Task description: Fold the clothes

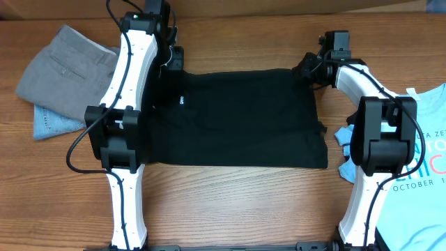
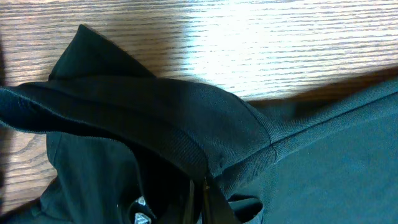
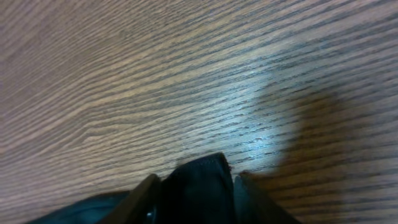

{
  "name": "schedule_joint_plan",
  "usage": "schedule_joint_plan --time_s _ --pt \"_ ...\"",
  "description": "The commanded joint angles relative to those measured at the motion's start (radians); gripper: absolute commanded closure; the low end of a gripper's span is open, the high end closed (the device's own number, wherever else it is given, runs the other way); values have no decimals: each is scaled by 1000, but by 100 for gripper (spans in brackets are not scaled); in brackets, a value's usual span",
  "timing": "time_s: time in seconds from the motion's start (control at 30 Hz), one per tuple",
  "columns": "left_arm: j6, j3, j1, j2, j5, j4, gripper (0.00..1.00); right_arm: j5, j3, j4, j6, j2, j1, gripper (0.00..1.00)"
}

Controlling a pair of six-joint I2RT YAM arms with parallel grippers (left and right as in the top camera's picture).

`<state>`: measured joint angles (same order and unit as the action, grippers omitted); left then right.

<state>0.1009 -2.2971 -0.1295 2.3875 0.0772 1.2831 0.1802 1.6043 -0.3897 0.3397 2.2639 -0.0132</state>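
The black T-shirt (image 1: 237, 118) lies folded into a wide rectangle in the middle of the wooden table (image 1: 230, 202), its small white logo facing up. My left gripper (image 1: 171, 61) is at the shirt's far left corner. In the left wrist view it (image 2: 200, 185) is shut on a raised fold of the black fabric (image 2: 155, 106). My right gripper (image 1: 311, 70) is at the far right corner. In the right wrist view its fingers (image 3: 198, 180) stand apart low over the wood, with the black hem (image 3: 199, 199) between them.
Grey trousers (image 1: 66, 66) lie over a light blue denim piece (image 1: 52, 124) at the far left. A turquoise printed shirt (image 1: 425, 160) and a small blue cloth (image 1: 346, 136) lie at the right, beside the right arm.
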Motion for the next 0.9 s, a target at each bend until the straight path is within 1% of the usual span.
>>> schedule_joint_plan --time_s 0.0,0.1,0.3,0.4,0.5,0.6,0.73,0.87 --pt "-12 -29 -2 -30 -6 -1 96 7 -1 -13 -6 -8 5 56" --pt "-12 -29 -2 -30 -6 -1 96 4 -1 -40 -6 6 6 57" --pt "-12 -29 -2 -30 -6 0 96 -60 -1 -92 -6 58 0 77" --pt "-12 -29 -2 -30 -6 0 96 -60 0 -93 -6 60 -7 83" --pt "-12 -29 -2 -30 -6 0 96 -65 0 -95 -6 60 -11 87" --pt "-12 -29 -2 -30 -6 1 96 -76 0 -106 -6 60 -11 96" --pt "-12 -29 -2 -30 -6 2 96 -75 10 -134 -6 46 -12 96" --pt "-12 -29 -2 -30 -6 3 96 -75 14 -151 -7 -15 -16 96"
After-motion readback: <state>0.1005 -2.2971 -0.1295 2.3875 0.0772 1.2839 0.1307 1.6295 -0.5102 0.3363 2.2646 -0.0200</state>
